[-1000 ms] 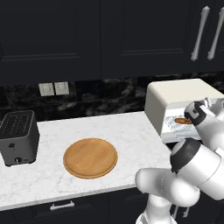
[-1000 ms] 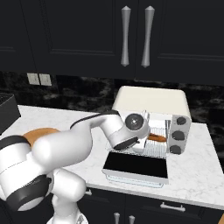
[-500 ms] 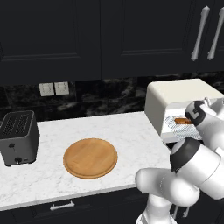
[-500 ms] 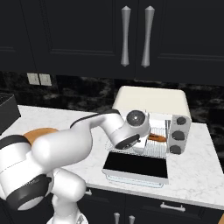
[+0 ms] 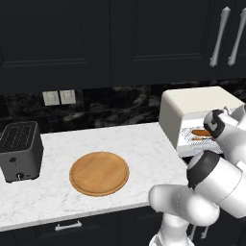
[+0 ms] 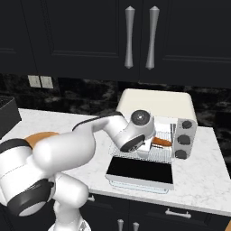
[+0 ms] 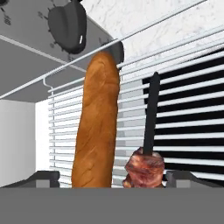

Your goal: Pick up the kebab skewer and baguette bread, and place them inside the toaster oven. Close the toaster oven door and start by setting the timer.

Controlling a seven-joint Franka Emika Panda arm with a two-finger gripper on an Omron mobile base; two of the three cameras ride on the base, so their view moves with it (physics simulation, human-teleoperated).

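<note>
The cream-white toaster oven [image 6: 155, 106] stands on the counter with its dark glass door [image 6: 140, 170] folded down flat. On its wire rack [image 7: 188, 109] lies the orange-brown baguette bread [image 7: 97, 127], also seen as baguette [image 6: 161, 141] and baguette [image 5: 201, 132]. Beside it on the rack rests the kebab skewer [image 7: 148, 144], its reddish-brown meat bunched near my hand. My gripper [image 7: 113, 181] is at the oven mouth, open, its fingertips [image 7: 41, 178] spread wide on either side of both foods and gripping neither.
Dark knobs [image 6: 182, 140] sit on the oven's right panel, one knob [image 7: 68, 19] close to the baguette's far end. A round wooden board [image 5: 99, 173] and a dark grey slot toaster [image 5: 19, 149] stand to the left. Black cabinets hang overhead.
The jaws have gone from shut to wide open. The arm has stayed at the oven mouth, and the baguette has not moved.
</note>
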